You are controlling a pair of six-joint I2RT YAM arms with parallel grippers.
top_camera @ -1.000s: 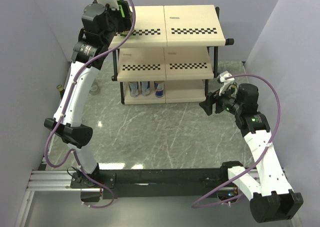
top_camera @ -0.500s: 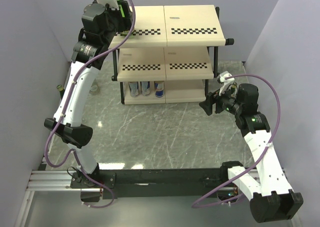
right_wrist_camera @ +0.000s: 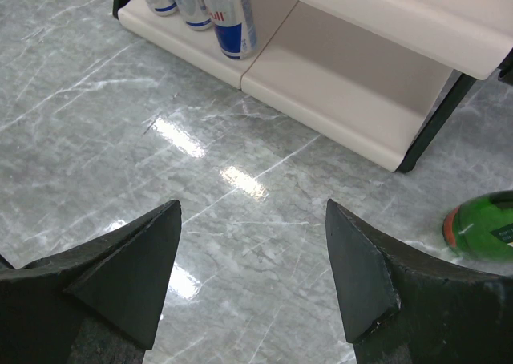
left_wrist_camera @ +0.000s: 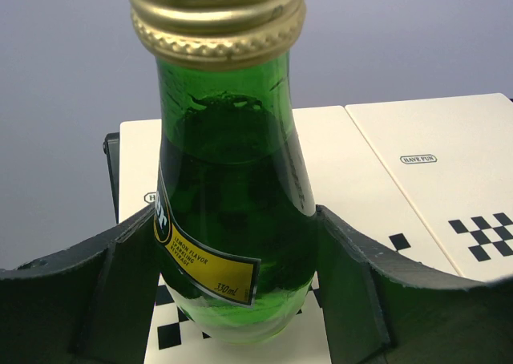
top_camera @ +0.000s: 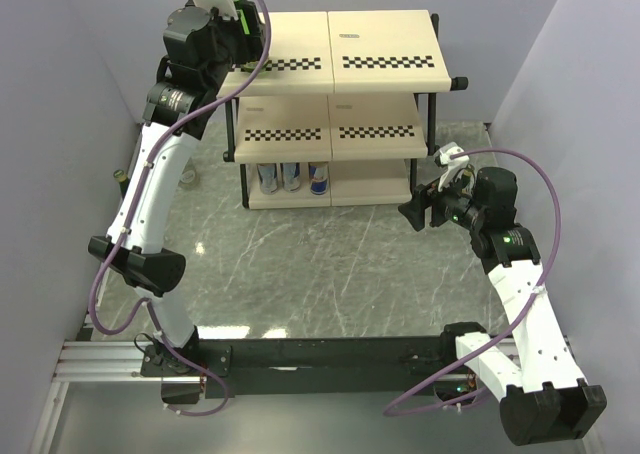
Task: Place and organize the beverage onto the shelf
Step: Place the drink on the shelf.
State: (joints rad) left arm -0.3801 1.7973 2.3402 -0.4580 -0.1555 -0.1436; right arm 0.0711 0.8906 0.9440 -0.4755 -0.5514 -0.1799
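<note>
Three cans already stand at the left end of the shelf's bottom board, the left claw clamps a green bottle above the top board's left edge, and the right claw gapes wide, empty.

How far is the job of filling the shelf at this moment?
Done: three cans stand on the bottom board of the shelf. In hand: the left gripper holds a green bottle over the top board, not yet released. Left: what looks like a second green bottle waits on the table near the shelf's right leg; the right gripper is open and empty.
</note>
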